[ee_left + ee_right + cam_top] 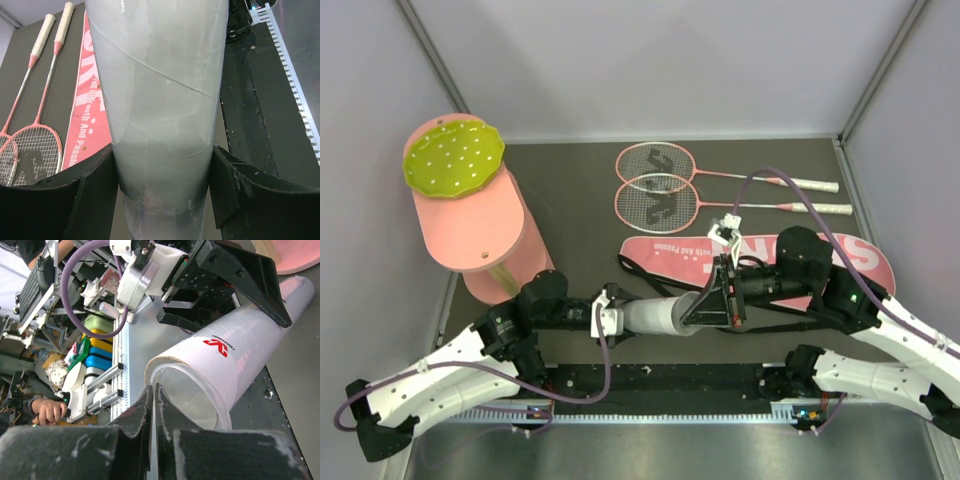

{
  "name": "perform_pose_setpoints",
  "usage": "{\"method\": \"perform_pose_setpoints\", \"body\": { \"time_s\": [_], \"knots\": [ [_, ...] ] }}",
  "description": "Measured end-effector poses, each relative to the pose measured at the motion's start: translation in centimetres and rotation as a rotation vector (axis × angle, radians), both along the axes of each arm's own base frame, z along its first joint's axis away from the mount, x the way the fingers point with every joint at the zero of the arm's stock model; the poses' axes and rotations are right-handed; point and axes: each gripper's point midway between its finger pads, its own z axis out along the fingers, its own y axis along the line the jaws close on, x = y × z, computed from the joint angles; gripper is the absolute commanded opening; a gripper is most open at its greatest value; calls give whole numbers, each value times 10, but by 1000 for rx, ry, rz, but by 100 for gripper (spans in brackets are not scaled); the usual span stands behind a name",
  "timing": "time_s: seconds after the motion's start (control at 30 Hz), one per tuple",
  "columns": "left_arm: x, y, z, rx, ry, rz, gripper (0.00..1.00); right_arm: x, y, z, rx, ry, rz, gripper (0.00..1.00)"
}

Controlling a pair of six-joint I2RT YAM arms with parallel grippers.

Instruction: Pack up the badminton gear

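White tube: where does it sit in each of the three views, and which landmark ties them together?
Top external: the white tube lies level, lower centre.
Left wrist: the tube fills the centre, clamped by the left gripper.
Right wrist: the tube sits centre-right, open end facing the camera.
Shared landmark: the left gripper gripping it, seen in all three.

White tube (655,316) with red logo, pink bag (670,251), pink-framed rackets (656,204).

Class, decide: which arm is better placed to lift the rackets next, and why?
Probably right. The left jaws clamp the white tube; the right jaws, shut at its mouth, sit nearer the rackets.
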Motion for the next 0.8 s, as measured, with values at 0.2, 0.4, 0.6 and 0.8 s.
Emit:
{"method": "perform_pose_setpoints", "body": {
  "time_s": [0.2, 0.4, 0.6, 0.8],
  "knots": [
    [-1, 1, 3, -11, -16, -9, 0, -5, 4, 5, 21, 19, 41, 0],
    [3, 2, 3, -7, -25, 13, 0, -9, 8, 1, 20, 41, 64, 0],
    [2, 1, 3, -7, -32, 8, 0, -14, 11, 1, 24, 50, 86, 0],
    [1, 2, 7, -23, -40, 0, 0, -16, 13, 5, 44, 58, 98, 0]
  ]
}}
